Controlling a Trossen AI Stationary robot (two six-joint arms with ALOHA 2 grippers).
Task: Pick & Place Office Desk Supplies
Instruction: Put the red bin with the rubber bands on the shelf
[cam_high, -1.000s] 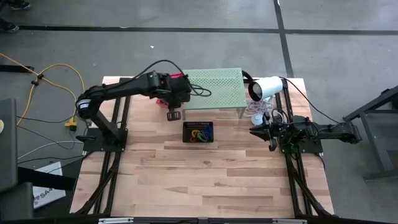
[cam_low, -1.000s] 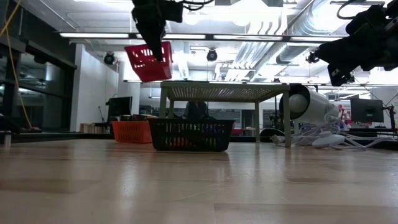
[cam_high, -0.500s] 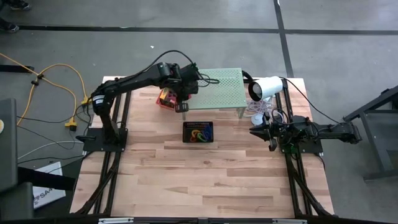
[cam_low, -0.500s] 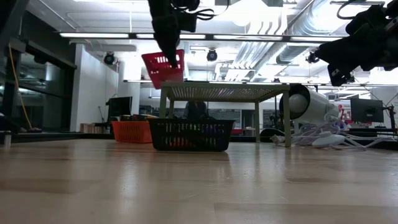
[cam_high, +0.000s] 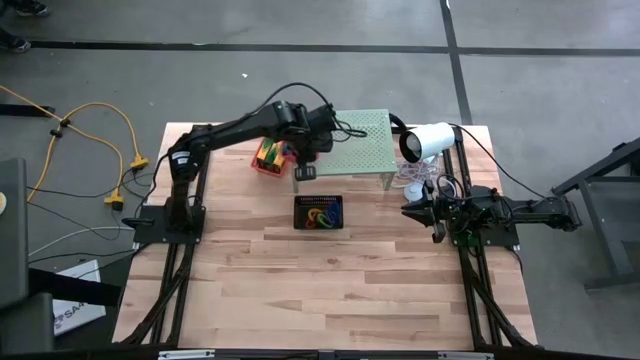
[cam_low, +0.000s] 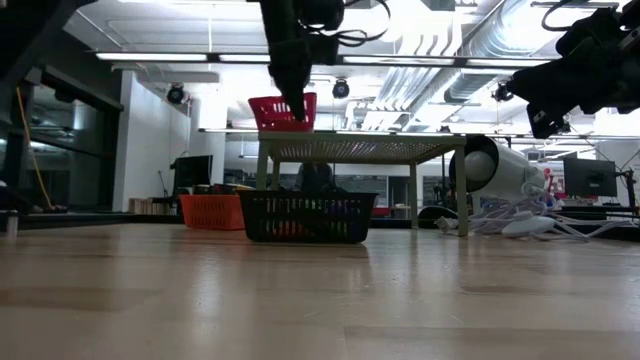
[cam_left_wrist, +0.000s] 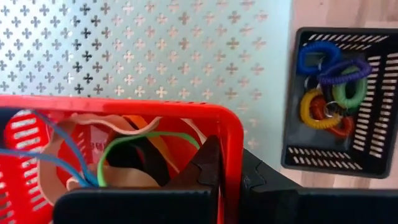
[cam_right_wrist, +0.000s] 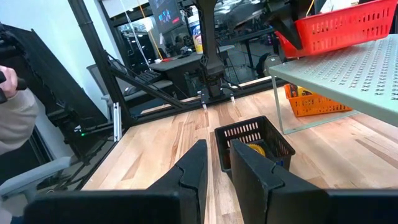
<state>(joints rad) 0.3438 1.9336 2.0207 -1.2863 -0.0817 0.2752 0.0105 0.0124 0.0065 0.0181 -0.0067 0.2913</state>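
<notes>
My left gripper (cam_left_wrist: 227, 162) is shut on a red basket (cam_low: 282, 110) at the left end of the pale-green perforated shelf (cam_high: 355, 140). The basket's bottom is level with the shelf top (cam_low: 360, 135); whether it rests there I cannot tell. Tan, green and blue rubber bands (cam_left_wrist: 124, 146) lie inside it. A black basket (cam_high: 318, 213) on the table holds blue, green, yellow and orange loops (cam_left_wrist: 326, 87). An orange basket (cam_high: 266, 158) with yellow-and-green pieces stands beside the shelf. My right gripper (cam_right_wrist: 219, 162) waits at the table's right side (cam_high: 437, 215), open by a narrow gap. My left gripper pinches the red basket's side wall just below its rim (cam_left_wrist: 230, 127). One finger (cam_left_wrist: 205, 165) is inside the basket and the other finger (cam_left_wrist: 255, 177) is outside. The fingers come from above, pointing down. The basket hangs level and upright over the shelf (cam_left_wrist: 155, 50).
A white cylindrical lamp (cam_high: 425, 142) with white cables (cam_low: 520, 222) lies at the shelf's right end. The near half of the wooden table (cam_high: 330, 290) is bare wood. A person's sleeve (cam_right_wrist: 12, 118) shows in the room beyond the table's near side.
My left gripper has carried the red basket toward the table's right edge and down, from high above the table to the left end of the shelf top. The basket, tilted a second ago, now hangs level.
</notes>
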